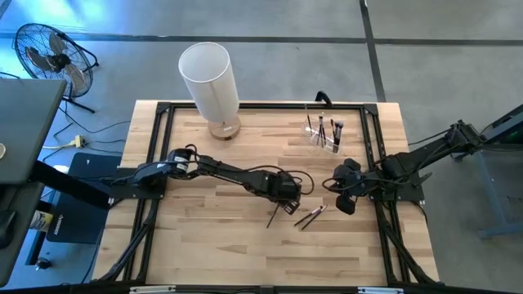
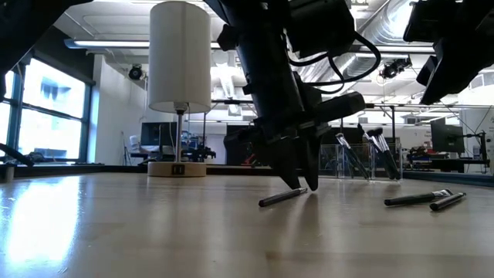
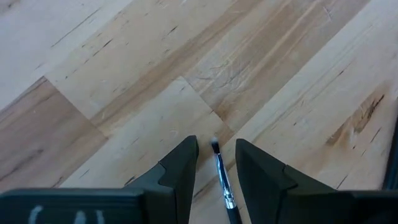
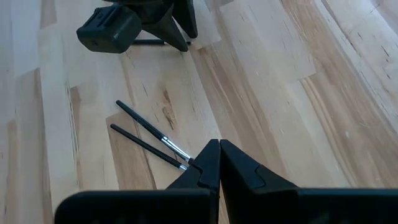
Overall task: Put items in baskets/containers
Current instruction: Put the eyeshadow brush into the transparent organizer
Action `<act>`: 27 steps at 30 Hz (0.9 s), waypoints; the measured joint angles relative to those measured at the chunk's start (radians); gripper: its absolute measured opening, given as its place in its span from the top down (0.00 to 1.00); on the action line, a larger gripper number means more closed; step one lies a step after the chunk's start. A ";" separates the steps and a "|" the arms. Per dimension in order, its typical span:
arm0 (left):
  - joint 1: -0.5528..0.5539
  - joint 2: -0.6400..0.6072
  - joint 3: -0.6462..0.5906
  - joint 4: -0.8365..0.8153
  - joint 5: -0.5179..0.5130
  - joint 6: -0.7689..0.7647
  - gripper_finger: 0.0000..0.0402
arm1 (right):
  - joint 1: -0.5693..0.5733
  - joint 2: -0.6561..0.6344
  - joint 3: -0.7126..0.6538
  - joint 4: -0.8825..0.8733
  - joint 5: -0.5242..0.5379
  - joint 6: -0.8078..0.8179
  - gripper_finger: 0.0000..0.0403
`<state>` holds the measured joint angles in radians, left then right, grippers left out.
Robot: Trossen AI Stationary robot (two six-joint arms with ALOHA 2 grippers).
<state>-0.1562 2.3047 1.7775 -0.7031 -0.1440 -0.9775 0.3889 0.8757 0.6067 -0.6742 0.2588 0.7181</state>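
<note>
Tabletop (image 1: pixel 204 245): three loose brushes (image 1: pixel 310 216), four in holder (image 1: pixel 325 135).

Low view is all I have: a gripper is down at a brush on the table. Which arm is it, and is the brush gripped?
Observer: It's the left gripper. Its wrist view shows the brush lying between open fingers, not clamped.
Operator: And the dark shape at top right?
Observer: That's the right gripper, shut and empty, hovering by two loose brushes.
Operator: Is anything stowed?
Observer: From above, a few brushes stand in the clear holder.
</note>
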 joint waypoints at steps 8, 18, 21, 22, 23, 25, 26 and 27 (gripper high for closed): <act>0.000 0.000 -0.003 0.000 -0.006 -0.001 0.85 | 0.000 0.000 0.000 0.008 -0.001 0.000 1.00; 0.020 0.000 -0.003 0.021 0.019 -0.049 1.00 | 0.000 0.000 0.000 0.008 -0.009 0.000 1.00; 0.022 -0.006 -0.003 0.021 -0.004 -0.051 1.00 | 0.000 0.000 0.000 0.008 -0.011 0.000 1.00; 0.021 -0.020 -0.004 0.019 -0.027 -0.051 1.00 | 0.000 0.000 0.000 0.008 -0.011 0.000 1.00; 0.020 -0.032 -0.006 0.020 -0.052 -0.049 1.00 | 0.000 0.000 0.000 0.008 -0.011 0.000 1.00; 0.014 -0.035 -0.008 0.030 -0.093 -0.043 1.00 | 0.000 0.000 0.000 0.008 -0.011 -0.001 1.00; 0.014 -0.035 -0.008 0.038 -0.118 -0.041 1.00 | 0.000 0.000 0.000 0.008 -0.011 -0.004 1.00; 0.013 -0.040 -0.009 0.043 -0.151 -0.041 1.00 | 0.000 0.000 0.000 0.007 -0.011 -0.004 1.00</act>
<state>-0.1434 2.2649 1.7688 -0.6596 -0.2952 -1.0181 0.3889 0.8753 0.6071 -0.6674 0.2478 0.7139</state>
